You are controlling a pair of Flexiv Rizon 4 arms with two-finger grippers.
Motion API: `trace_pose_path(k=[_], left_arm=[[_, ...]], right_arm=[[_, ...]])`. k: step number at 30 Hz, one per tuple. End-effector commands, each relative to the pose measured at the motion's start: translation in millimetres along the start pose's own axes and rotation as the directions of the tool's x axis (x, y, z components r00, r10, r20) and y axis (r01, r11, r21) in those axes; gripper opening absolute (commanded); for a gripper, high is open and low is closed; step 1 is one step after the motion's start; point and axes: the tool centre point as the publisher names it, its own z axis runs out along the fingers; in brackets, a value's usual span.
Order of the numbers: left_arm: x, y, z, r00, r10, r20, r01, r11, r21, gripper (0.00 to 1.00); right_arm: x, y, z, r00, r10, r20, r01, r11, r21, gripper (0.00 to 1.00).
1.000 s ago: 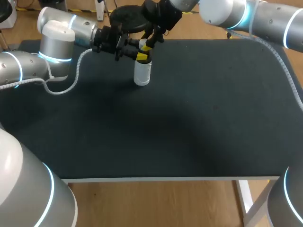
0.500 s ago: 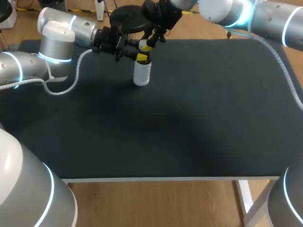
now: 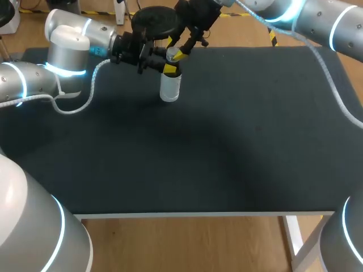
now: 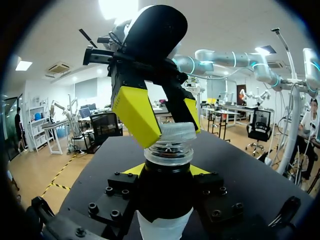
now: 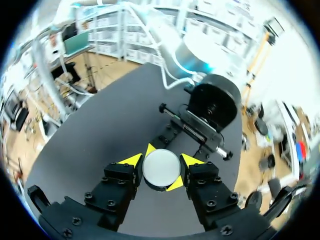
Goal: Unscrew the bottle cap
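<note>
Dark matte cloth is covering the table (image 3: 227, 141) you are working over. The bottle (image 3: 170, 88) is standing upright on it, near the far edge and left of the middle. It is a white bottle with a clear threaded neck, and its bottle cap (image 5: 161, 169) is sitting on top of that neck.

Your left gripper (image 3: 168, 68) is reaching in level from the left and is clamped on the bottle just under the neck. In the left wrist view, one yellow tip is showing on each side of the bottle.

Your right gripper (image 5: 160, 162) is coming down from above. Its two yellow tips are pressing against opposite sides of the bottle cap, so you are gripping the cap between them.

Your left arm (image 3: 68, 51) is lying across the far left corner of the table, with a white cable (image 3: 85, 99) looping down beside it. Your right arm (image 3: 306, 20) is stretching in from the far right, past the middle.
</note>
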Motion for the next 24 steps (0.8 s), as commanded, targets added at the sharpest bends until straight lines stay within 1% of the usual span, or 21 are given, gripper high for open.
trace_pose_path(k=[1, 5, 10, 16, 19, 24], left_arm=[[-5.9, 0.0, -1, 1.0, -0.002, -0.002, 0.002, 1.0, -0.001, 0.0], [-5.9, 0.0, -1, 1.0, -0.002, -0.002, 0.002, 1.0, -0.001, 0.0], [-5.9, 0.0, -1, 1.0, -0.002, -0.002, 0.002, 1.0, -0.001, 0.0], [-5.9, 0.0, -1, 1.0, -0.002, -0.002, 0.002, 1.0, -0.001, 0.0], [-5.9, 0.0, -1, 1.0, -0.002, -0.002, 0.002, 1.0, -0.001, 0.0], [-5.9, 0.0, -1, 1.0, -0.002, -0.002, 0.002, 1.0, -0.001, 0.0]], right_arm=[[-3, -3, 0, 0.978, -0.124, -0.165, 0.112, 0.991, -0.077, 0.0], [-3, -3, 0, 0.961, -0.191, -0.201, 0.171, 0.979, -0.111, 0.0], [-3, -2, -1, 0.939, -0.263, -0.223, 0.231, 0.96, -0.159, 0.0], [-4, -1, -6, 0.911, -0.322, -0.256, 0.282, 0.942, -0.183, 0.0], [-4, 2, -11, 0.906, -0.333, -0.26, 0.294, 0.939, -0.178, 0.0], [-3, 7, -19, 0.903, -0.322, -0.284, 0.294, 0.946, -0.138, 0.0]])
